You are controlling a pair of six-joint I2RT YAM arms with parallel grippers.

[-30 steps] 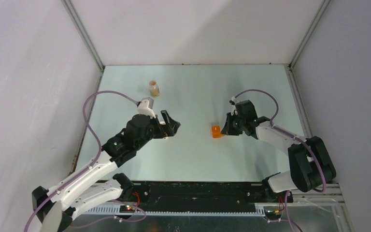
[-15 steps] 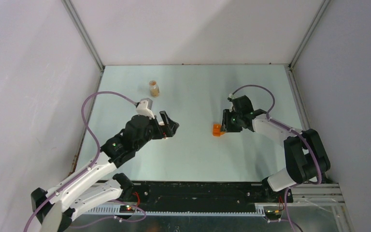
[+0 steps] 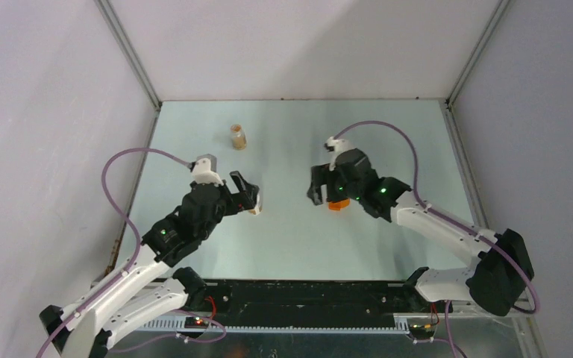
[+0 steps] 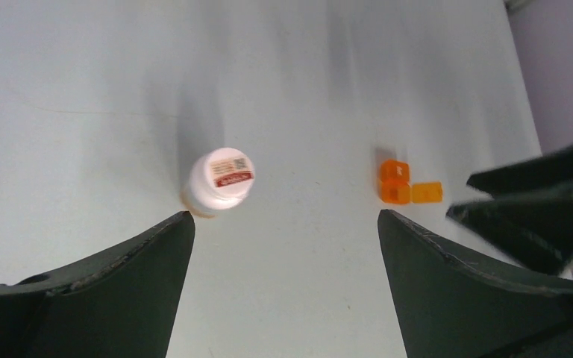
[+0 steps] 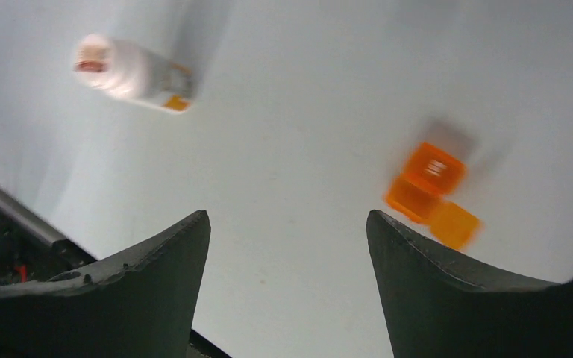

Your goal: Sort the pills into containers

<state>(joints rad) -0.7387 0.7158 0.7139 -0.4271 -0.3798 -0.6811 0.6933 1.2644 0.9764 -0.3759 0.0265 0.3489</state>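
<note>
A small clear jar with tan contents stands at the back left of the table; the left wrist view shows the cap (image 4: pixel 221 179) of another, white bottle from above. An orange pill container (image 3: pixel 335 205) with small square compartments lies mid-table, one lid flipped out (image 5: pixel 433 194). My left gripper (image 3: pixel 250 195) hovers open just left of the white bottle, nothing between its fingers (image 4: pixel 119 298). My right gripper (image 3: pixel 315 192) is open and empty just left of the orange container, which sits beside its right finger (image 5: pixel 477 291). No loose pills show.
White enclosure walls and metal frame posts (image 3: pixel 130 56) close in the table on three sides. The arms' bases and a black rail (image 3: pixel 306 294) run along the near edge. The right gripper shows at the right edge of the left wrist view (image 4: pixel 537 209).
The right gripper went from shut to open and swung left, from the orange container's right side to over and past it. The left arm drew back slightly toward the near left.
</note>
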